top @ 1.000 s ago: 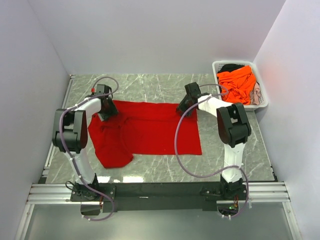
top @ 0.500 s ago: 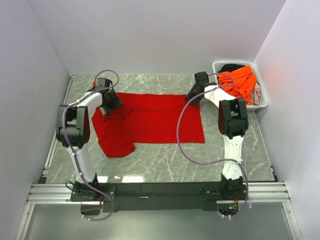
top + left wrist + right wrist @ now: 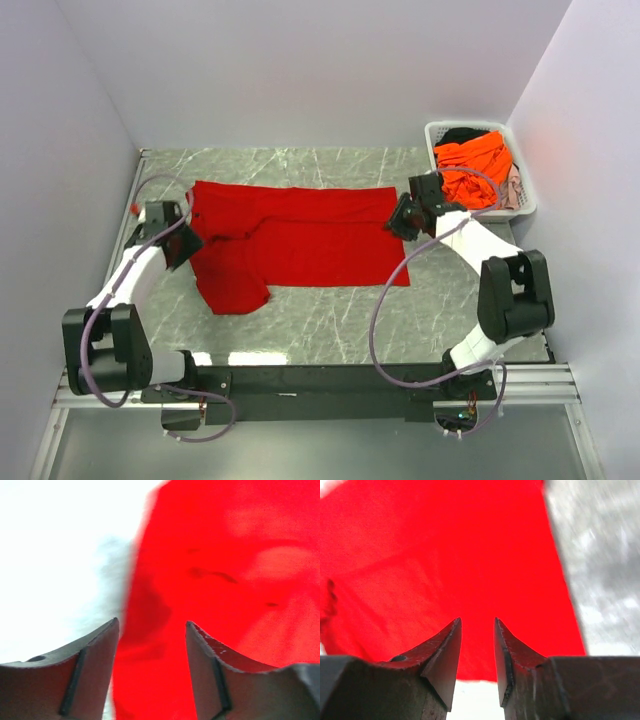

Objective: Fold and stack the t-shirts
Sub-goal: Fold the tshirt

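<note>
Both arms stretch from their bases at the desk's (image 3: 330, 325) near edge. The left arm (image 3: 128, 278) leans out to the left, and the left gripper (image 3: 188, 240) points inward with its jaws well apart. The right arm (image 3: 482, 240) bows out rightward, and the right gripper (image 3: 399, 219) angles down-left, its jaws narrowly parted and gripping nothing.

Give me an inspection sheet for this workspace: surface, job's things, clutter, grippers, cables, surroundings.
Surface: grey marbled table.
Job's things: red t-shirt spread flat, left side bunched; orange t-shirt heaped with others in the white basket, far right.
Clutter: nothing seen.
Grippers: left gripper open over the red t-shirt's left edge; right gripper open over its right edge; neither holds anything.
Cables: purple cables loop along both arms.
Surroundings: plain white walls.
</note>
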